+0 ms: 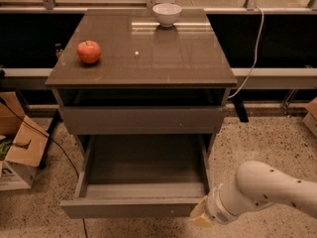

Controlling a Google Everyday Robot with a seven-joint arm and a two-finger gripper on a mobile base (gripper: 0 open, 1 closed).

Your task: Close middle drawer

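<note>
The middle drawer (129,208) of the grey-brown cabinet is pulled far out toward me. Its bare inside (143,165) shows. Its plain flat front runs along the bottom of the camera view. The uppermost drawer front (143,120) sits above it, nearly flush under the cabinet top. The lowest drawer is hidden beneath the open one. My gripper (200,217) is at the bottom right, at the end of the white arm (262,190). It sits right by the right end of the open drawer's front, at about the same height.
A red apple (88,51) and a white bowl (167,14) stand on the cabinet top (148,58). An open cardboard box (20,152) is on the speckled floor to the left. A white cable (255,48) hangs behind on the right.
</note>
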